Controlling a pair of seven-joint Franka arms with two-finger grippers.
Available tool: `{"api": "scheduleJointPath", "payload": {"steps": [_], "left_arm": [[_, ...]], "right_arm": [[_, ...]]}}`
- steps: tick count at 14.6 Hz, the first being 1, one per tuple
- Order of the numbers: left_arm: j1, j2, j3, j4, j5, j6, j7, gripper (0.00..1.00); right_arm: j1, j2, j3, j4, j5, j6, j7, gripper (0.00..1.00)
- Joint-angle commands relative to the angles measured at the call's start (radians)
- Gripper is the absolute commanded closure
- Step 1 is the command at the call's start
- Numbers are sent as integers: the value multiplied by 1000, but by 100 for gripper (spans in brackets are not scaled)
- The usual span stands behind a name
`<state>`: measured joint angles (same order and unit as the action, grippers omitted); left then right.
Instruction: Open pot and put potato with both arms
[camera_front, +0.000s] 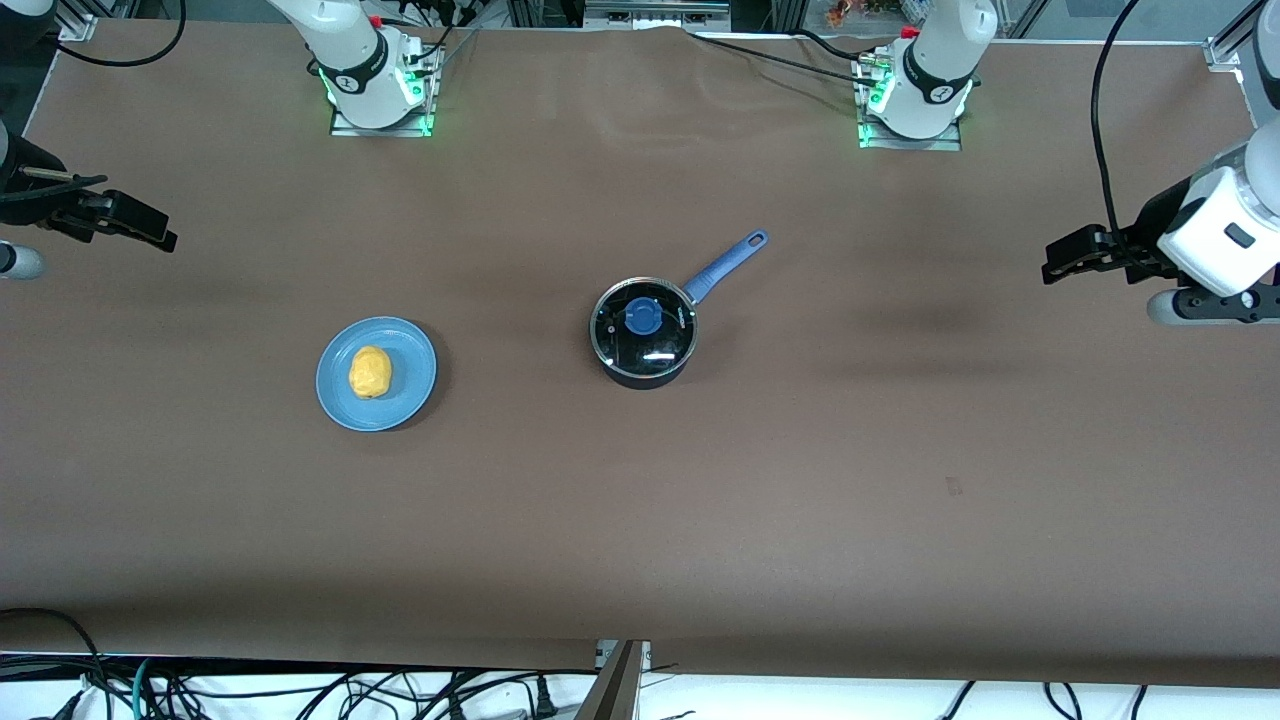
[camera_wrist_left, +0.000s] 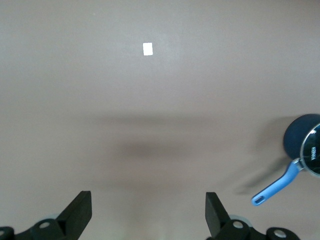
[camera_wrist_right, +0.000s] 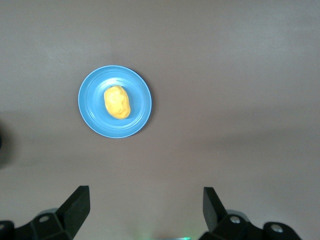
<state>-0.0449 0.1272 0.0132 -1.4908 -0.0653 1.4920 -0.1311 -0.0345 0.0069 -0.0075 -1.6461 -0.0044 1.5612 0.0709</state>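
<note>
The black pot (camera_front: 643, 336) stands at the table's middle with its glass lid and blue knob (camera_front: 641, 316) on it; its blue handle (camera_front: 726, 262) points toward the left arm's base. The pot also shows at the edge of the left wrist view (camera_wrist_left: 304, 145). The yellow potato (camera_front: 370, 371) lies on a light-blue plate (camera_front: 412, 386), toward the right arm's end; both show in the right wrist view, the potato (camera_wrist_right: 117, 102) on the plate (camera_wrist_right: 90, 110). My left gripper (camera_front: 1062, 258) is open and empty, high over the table's left-arm end. My right gripper (camera_front: 150, 232) is open and empty over the right-arm end.
A small white tag (camera_wrist_left: 147, 48) lies on the brown table (camera_front: 800, 480). The arm bases (camera_front: 378, 90) stand at the table's edge farthest from the front camera. Cables hang below the table's front edge.
</note>
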Motion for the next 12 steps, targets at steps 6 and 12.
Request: {"api": "scheduleJointPath", "payload": {"steps": [6,12], "left_arm": [[10,-3,-6,29,-10,-29,-42,0],[-9,0,-39,27,-21,-27,-54,0]], "right_arm": [[2,-1,1,0,-11,0,-5,0],[2,-2,1,0,-12,-4,7,0]]}}
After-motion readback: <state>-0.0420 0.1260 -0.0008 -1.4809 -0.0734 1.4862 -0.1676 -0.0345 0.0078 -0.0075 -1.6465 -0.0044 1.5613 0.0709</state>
